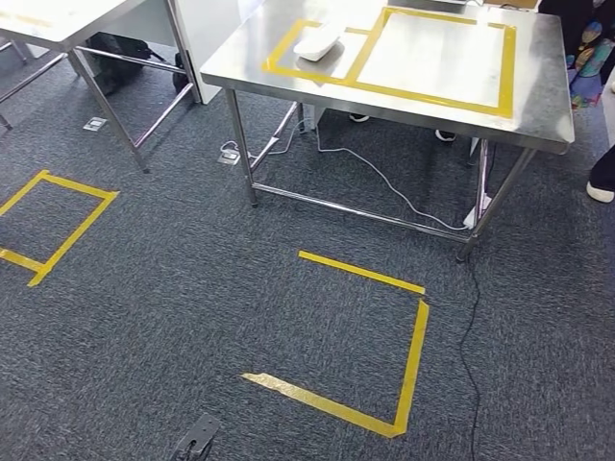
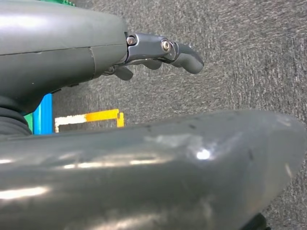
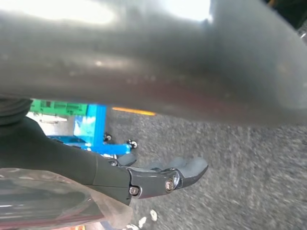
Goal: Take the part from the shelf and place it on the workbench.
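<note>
A white curved part (image 1: 317, 41) lies on the steel workbench (image 1: 536, 106), inside the smaller of two yellow-taped rectangles. The workbench stands ahead of me across the carpet. My left hand (image 2: 164, 51) hangs over the grey carpet with its fingers stretched out and nothing in them. My right hand (image 3: 170, 176) also hangs low over the carpet, fingers straight, and I see nothing in it. Both hands are far from the workbench and the part.
A yellow taped square (image 1: 406, 370) marks the carpet before the workbench, another (image 1: 51, 226) lies to the left. A second table (image 1: 109, 106) stands at the back left. A black cable (image 1: 470, 336) trails on the floor. A person's shoe (image 1: 601, 190) is at the right. A blue wheeled frame (image 3: 95, 132) stands behind me.
</note>
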`<state>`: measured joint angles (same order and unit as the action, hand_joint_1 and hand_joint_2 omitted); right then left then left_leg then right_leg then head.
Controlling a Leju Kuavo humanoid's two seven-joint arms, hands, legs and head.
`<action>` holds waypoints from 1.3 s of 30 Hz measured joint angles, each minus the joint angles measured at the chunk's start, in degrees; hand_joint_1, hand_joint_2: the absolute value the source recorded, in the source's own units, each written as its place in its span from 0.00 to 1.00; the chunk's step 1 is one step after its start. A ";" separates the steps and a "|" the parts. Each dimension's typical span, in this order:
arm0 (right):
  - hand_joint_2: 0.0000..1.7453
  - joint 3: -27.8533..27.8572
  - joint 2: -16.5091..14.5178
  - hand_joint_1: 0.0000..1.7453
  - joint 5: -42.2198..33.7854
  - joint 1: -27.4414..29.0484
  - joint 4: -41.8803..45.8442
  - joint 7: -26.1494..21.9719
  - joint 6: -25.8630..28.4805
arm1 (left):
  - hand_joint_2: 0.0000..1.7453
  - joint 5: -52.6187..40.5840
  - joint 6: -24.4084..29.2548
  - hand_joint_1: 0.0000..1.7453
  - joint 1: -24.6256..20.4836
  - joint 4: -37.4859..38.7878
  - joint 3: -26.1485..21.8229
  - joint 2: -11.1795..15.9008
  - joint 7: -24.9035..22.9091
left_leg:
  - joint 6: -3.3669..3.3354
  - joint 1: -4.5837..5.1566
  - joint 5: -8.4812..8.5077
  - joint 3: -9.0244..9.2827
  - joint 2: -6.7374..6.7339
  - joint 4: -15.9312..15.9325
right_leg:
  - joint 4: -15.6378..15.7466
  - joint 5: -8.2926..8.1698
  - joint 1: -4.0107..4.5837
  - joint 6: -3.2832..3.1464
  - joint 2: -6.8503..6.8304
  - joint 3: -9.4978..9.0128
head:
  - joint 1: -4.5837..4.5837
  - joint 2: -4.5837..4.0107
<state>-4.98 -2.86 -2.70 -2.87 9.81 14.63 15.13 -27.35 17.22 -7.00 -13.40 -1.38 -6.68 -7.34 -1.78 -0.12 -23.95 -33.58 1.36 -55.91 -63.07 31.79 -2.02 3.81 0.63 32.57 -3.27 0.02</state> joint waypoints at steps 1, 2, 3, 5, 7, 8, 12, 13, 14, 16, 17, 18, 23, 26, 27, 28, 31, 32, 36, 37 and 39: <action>0.00 -0.01 -0.09 0.00 0.03 -0.01 0.00 -0.02 -0.01 | 0.00 -0.03 0.00 0.00 -0.03 0.01 0.00 0.05 0.00 | 0.51 -0.05 -0.13 -0.35 0.35 -0.61 | 3.33 -0.97 -0.15 -0.03 0.58 -1.75 | 0.03 0.00; 0.00 -0.02 -0.17 0.00 0.04 -0.03 0.00 -0.04 -0.02 | 0.00 -0.06 0.01 0.00 -0.05 0.02 0.00 0.11 0.00 | 0.96 -0.06 -0.22 -0.66 0.65 -1.11 | 5.43 -1.40 -0.18 -0.21 1.00 -2.83 | 0.01 0.00; 0.00 -0.03 -0.26 0.00 0.04 -0.04 0.00 -0.07 -0.03 | 0.00 -0.09 0.02 0.00 -0.04 0.03 0.00 0.17 -0.01 | 1.34 -0.04 -0.22 -0.88 0.89 -1.42 | 5.93 -1.23 -0.03 -0.61 1.24 -3.06 | -0.05 0.00; 0.00 -0.03 -0.31 0.00 0.03 -0.03 0.00 -0.06 -0.02 | 0.00 -0.12 0.03 0.00 0.08 0.08 0.00 0.21 -0.02 | 1.87 -0.25 -0.02 -1.08 1.29 -1.58 | 5.59 -1.52 0.33 -1.73 0.57 -2.95 | -0.15 0.00; 0.00 -0.02 -0.31 0.00 0.03 -0.04 0.00 -0.05 0.00 | 0.00 -0.13 0.02 0.00 0.23 0.14 0.00 0.24 -0.02 | 2.31 -0.50 -1.41 -1.90 0.70 -3.29 | 5.52 -1.96 0.49 -2.75 -0.16 -2.96 | -0.23 0.00; 0.00 -0.02 -0.31 0.00 0.03 -0.01 0.00 -0.07 0.00 | 0.00 -0.13 0.02 0.00 0.26 0.15 0.00 0.25 -0.02 | 2.46 -0.54 -3.19 -2.92 0.17 -5.77 | 5.55 -2.19 0.55 -3.18 -0.53 -2.79 | -0.35 0.00; 0.00 -0.02 -0.31 0.00 -0.10 0.18 0.00 -0.07 0.01 | 0.00 -0.13 0.00 0.00 0.45 0.17 0.00 0.15 -0.10 | 2.41 -0.50 -9.86 -7.27 -0.64 -18.85 | 5.50 -2.51 1.16 -3.75 -1.83 -2.21 | -0.49 0.00; 0.00 -0.02 -0.31 0.00 -0.11 0.18 0.00 -0.07 0.02 | 0.00 -0.13 0.00 0.00 0.55 0.18 0.00 0.15 -0.13 | 2.19 -0.45 -9.23 -6.46 -0.64 -18.22 | 5.48 -2.52 1.28 -3.77 -2.00 -2.18 | -0.49 0.00; 0.00 -0.02 -0.32 0.00 -0.11 0.14 0.00 -0.07 0.03 | 0.00 -0.13 0.00 0.00 0.62 0.18 0.00 0.16 -0.16 | 1.88 -0.35 -7.66 -4.60 -0.66 -15.32 | 5.47 -2.53 1.36 -3.77 -2.10 -2.23 | -0.49 0.00; 0.00 -0.02 -0.34 0.00 -0.11 0.04 0.00 -0.07 0.04 | 0.00 -0.17 0.00 0.00 0.60 0.18 0.00 0.26 -0.17 | 1.20 0.04 -4.53 -0.03 -0.90 -7.09 | 5.43 -2.51 1.49 -3.65 -2.21 -2.35 | -0.48 0.00; 0.00 -0.02 -0.36 0.00 -0.11 0.00 0.00 -0.07 0.05 | 0.00 -0.20 0.00 0.00 0.52 0.18 0.00 0.30 -0.17 | 0.96 0.25 -3.83 1.50 -1.04 -4.06 | 5.38 -2.53 1.55 -3.48 -2.24 -2.28 | -0.50 0.00; 0.00 -0.02 -0.37 0.00 -0.11 -0.04 0.00 -0.07 0.07 | 0.00 -0.22 0.00 0.00 0.46 0.18 0.00 0.31 -0.19 | 0.99 0.37 -3.69 2.21 -1.15 -2.39 | 5.26 -2.46 1.65 -3.40 -2.28 -2.11 | -0.46 0.00; 0.00 -0.04 -0.42 0.00 0.07 -0.10 0.00 0.15 0.17 | 0.00 -0.36 -0.03 0.00 0.54 0.18 0.00 0.41 -0.38 | 0.83 0.92 -4.00 1.90 -1.05 -2.01 | 5.66 -2.95 1.25 -2.43 -2.45 -1.86 | -0.47 0.00; 0.00 -0.04 -0.45 0.00 0.27 -0.16 0.02 0.22 0.22 | 0.00 -0.46 -0.04 0.00 0.36 0.18 0.00 0.33 -0.45 | -0.48 0.59 -3.16 2.10 -0.52 -0.94 | 4.45 -1.71 1.16 -1.53 -2.16 -1.10 | -0.33 0.00; 0.00 -0.04 -0.44 0.00 0.33 -0.17 0.02 0.24 0.24 | 0.00 -0.48 -0.04 0.00 0.31 0.18 0.00 0.27 -0.47 | -0.83 0.44 -2.84 2.17 -0.26 -0.58 | 2.05 -0.17 1.18 -1.43 -1.76 0.04 | -0.22 0.00; 0.00 -0.04 -0.44 0.00 0.38 -0.16 0.02 0.26 0.26 | 0.00 -0.48 -0.05 0.00 0.31 0.18 0.00 0.24 -0.49 | -1.03 0.49 -2.68 2.08 0.00 -0.49 | -1.45 1.73 1.20 -1.40 -1.29 1.64 | -0.12 0.00; 0.00 -0.04 -0.44 0.00 0.60 -0.03 0.02 0.45 0.26 | 0.00 -0.54 -0.10 0.00 0.38 0.21 0.00 0.22 -0.55 | -1.17 0.68 -2.43 1.77 1.22 -0.57 | -10.13 4.57 1.22 -1.38 -0.80 5.63 | -0.14 0.00; 0.00 -0.04 -0.44 0.00 0.71 0.01 0.02 0.54 0.26 | 0.00 -0.58 -0.16 0.00 0.39 0.22 0.00 0.22 -0.57 | -1.10 0.71 -2.36 1.74 1.81 -0.62 | -9.25 3.47 1.22 -1.45 -0.67 5.16 | -0.14 0.00; 0.00 -0.08 -0.44 0.00 1.05 0.02 0.02 0.74 0.19 | 0.00 -0.68 -0.54 0.00 0.15 0.22 0.00 0.08 -0.81 | -0.40 0.75 -2.17 1.42 4.36 -1.05 | 4.84 -2.35 1.00 -2.03 3.30 -2.00 | -0.17 0.00; 0.00 -0.13 -0.44 0.00 1.13 -0.02 0.02 0.80 0.15 | 0.00 -0.69 -0.64 0.00 0.09 0.22 0.00 0.04 -0.85 | -0.04 0.68 -2.06 1.19 4.98 -1.13 | 6.18 -2.41 1.00 -2.17 4.06 -2.78 | -0.19 0.00; 0.00 -0.29 -0.48 0.00 1.35 -0.10 0.02 0.95 0.09 | 0.00 -0.73 -0.75 0.00 0.12 0.25 0.00 0.08 -0.88 | 0.82 0.45 -1.64 0.69 6.22 -1.08 | 6.46 -2.54 1.15 -2.63 3.18 -3.16 | -0.20 0.00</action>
<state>-5.28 -3.34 -1.35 -2.97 9.84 15.57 15.22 -28.08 16.47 -6.88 -13.15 -1.38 -6.60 -8.22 -0.96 0.32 -25.59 -32.89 7.58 -56.99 -56.61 29.24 -0.88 1.18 3.81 29.41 -3.47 0.02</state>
